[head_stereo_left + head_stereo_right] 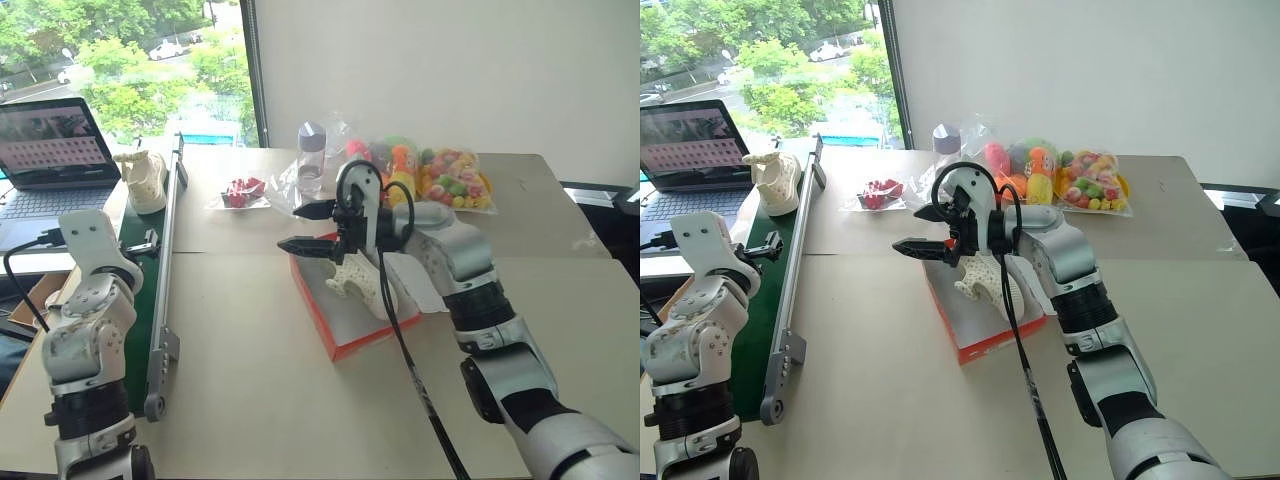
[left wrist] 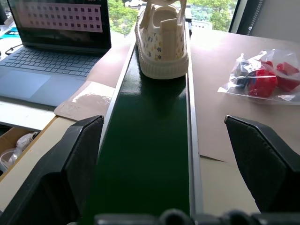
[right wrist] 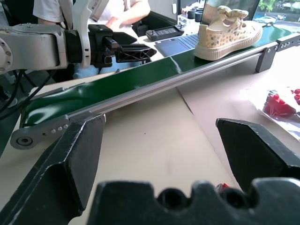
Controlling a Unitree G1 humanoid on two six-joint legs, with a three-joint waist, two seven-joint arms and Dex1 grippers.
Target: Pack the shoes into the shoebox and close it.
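Note:
The red-orange shoebox (image 1: 365, 342) lies open in the middle of the table, white inside. One cream openwork shoe (image 1: 362, 284) lies in it. The other shoe (image 1: 143, 178) stands at the far end of the long green belt (image 2: 145, 159), also seen as the shoe (image 2: 161, 42) straight ahead in the left wrist view. My right gripper (image 1: 308, 228) hangs open and empty above the box's left far corner, pointing left. My left gripper (image 1: 762, 248) is open and empty over the near part of the belt, pointing along it towards that shoe.
An open laptop (image 1: 50, 150) sits left of the belt. At the back of the table are a bag of red pieces (image 1: 243, 192), a clear bottle (image 1: 312, 155) and a bag of colourful toys (image 1: 440, 178). A person (image 3: 126, 9) sits left of the belt.

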